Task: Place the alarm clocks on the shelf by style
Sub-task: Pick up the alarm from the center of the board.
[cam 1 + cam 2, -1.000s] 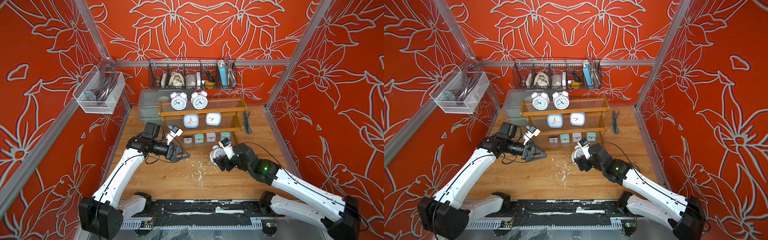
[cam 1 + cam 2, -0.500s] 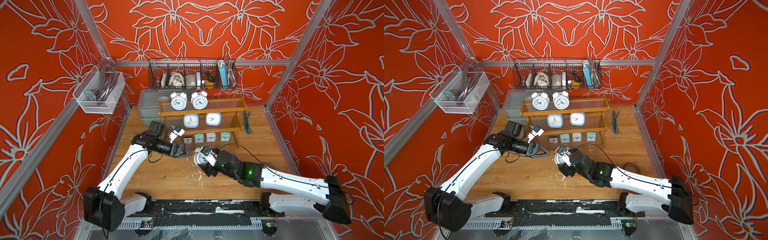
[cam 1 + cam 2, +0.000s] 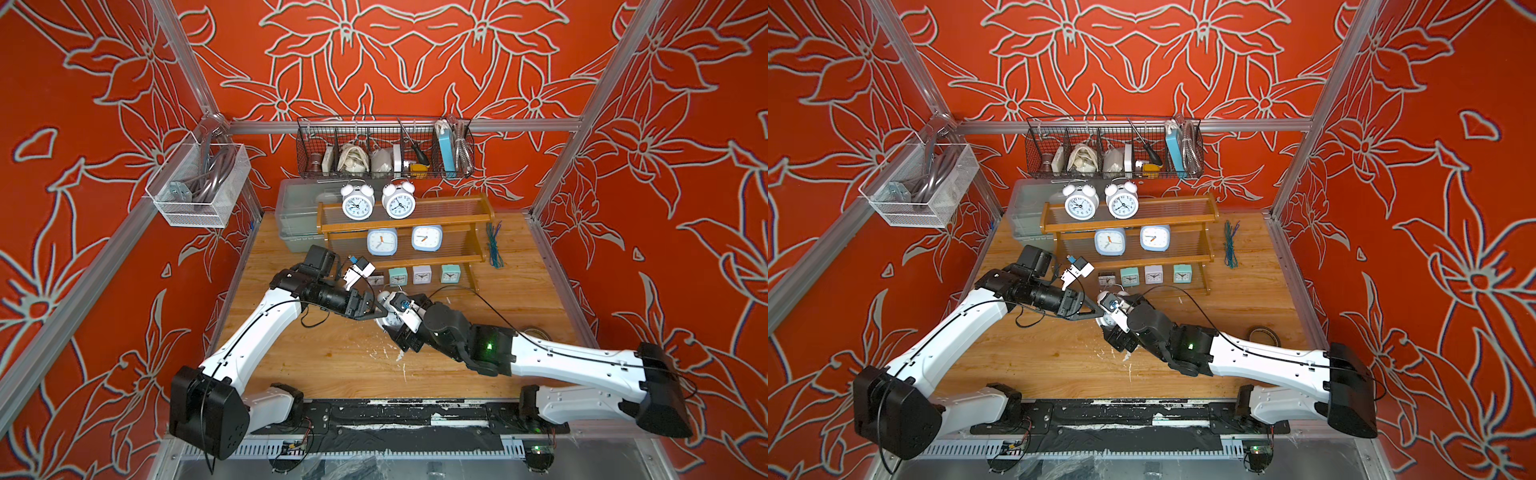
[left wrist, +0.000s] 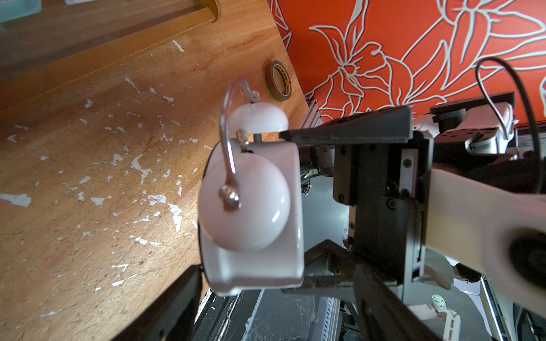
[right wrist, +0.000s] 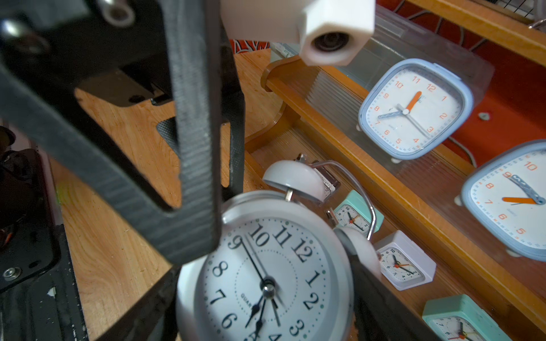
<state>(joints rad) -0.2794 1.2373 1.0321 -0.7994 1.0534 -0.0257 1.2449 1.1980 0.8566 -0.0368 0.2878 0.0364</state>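
A white twin-bell alarm clock (image 3: pixel 390 321) hangs above the table in front of the shelf (image 3: pixel 453 208), with my right gripper (image 3: pixel 395 318) shut on its sides. The right wrist view shows its face (image 5: pixel 266 283) between the fingers. My left gripper (image 3: pixel 380 309) reaches in from the left and is open, its fingers (image 4: pixel 177 298) straddling the clock's body (image 4: pixel 251 206) front to back. On the shelf stand two twin-bell clocks (image 3: pixel 357 203) on top, two pale-blue clocks (image 3: pixel 381 242) in the middle, and several tiny square clocks (image 3: pixel 422 274) at the bottom.
A clear plastic bin (image 3: pixel 295 208) sits behind the shelf's left end. A black wire basket (image 3: pixel 384 149) hangs on the back wall, a white mesh basket (image 3: pixel 199 187) on the left wall. Green ties (image 3: pixel 493 245) lie right of the shelf and a tape roll (image 3: pixel 1264 334) lies near the right wall.
My right arm has carried the twin-bell clock leftward to the middle. The left arm has barely moved, and its jaws have narrowed a little around the clock.
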